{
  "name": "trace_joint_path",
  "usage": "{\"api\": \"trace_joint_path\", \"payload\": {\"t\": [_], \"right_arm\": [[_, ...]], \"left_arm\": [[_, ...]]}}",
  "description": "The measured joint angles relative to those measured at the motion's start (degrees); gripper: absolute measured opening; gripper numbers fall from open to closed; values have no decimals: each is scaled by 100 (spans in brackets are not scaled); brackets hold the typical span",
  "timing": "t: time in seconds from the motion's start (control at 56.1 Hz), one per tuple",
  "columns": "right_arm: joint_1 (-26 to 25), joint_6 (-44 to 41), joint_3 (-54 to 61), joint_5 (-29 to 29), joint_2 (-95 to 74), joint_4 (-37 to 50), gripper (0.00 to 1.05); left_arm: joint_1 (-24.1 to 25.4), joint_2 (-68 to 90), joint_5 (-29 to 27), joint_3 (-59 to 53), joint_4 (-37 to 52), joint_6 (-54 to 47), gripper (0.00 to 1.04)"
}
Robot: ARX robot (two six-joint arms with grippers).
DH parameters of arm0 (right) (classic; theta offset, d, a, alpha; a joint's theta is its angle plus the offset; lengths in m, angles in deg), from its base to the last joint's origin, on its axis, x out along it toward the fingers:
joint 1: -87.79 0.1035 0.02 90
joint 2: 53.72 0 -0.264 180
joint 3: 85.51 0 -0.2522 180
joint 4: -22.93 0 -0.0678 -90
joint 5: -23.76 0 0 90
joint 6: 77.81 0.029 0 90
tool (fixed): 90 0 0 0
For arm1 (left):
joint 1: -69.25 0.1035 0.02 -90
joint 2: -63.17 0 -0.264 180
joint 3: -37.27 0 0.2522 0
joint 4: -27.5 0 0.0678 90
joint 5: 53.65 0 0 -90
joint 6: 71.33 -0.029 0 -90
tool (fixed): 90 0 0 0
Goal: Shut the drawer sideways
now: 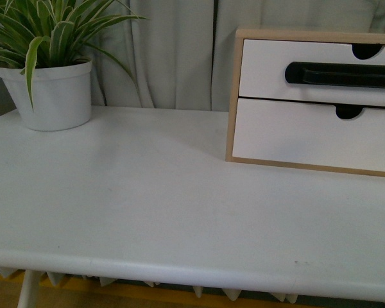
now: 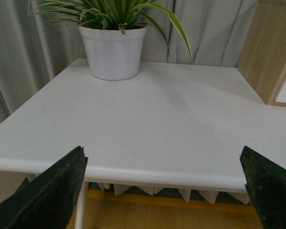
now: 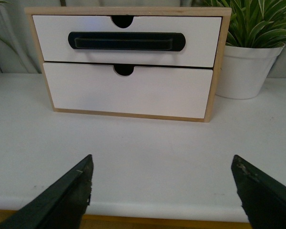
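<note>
Here the drawer (image 1: 321,74) sits far right on the table (image 1: 147,212), upper slot of its wood case (image 1: 234,96). Left gripper (image 2: 164,183) and right gripper (image 3: 162,188) fingers apart, off the near edge.

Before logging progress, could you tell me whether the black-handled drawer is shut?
Apparently shut: white black-handled drawer sits flush within its light-wood case.

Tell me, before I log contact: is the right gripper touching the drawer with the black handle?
Apart. The right wrist view shows the open right gripper short of the drawer, bare table between.
</note>
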Motion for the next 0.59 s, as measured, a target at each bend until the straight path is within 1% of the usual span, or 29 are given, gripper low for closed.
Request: {"api": "trace_joint_path", "payload": {"t": [0.018, 0.036, 0.053, 0.089, 0.588], "right_arm": [[0, 0, 0, 0, 0, 0, 94], [0, 11, 0, 0, 0, 0, 97], [0, 13, 0, 0, 0, 0, 97], [0, 11, 0, 0, 0, 0, 95], [0, 13, 0, 0, 0, 0, 95]], "left_arm": [[0, 0, 0, 0, 0, -2, 100], [0, 0, 0, 0, 0, 0, 100], [0, 0, 0, 0, 0, 2, 98], [0, 0, 0, 0, 0, 2, 98], [0, -2, 0, 0, 0, 2, 98]]}}
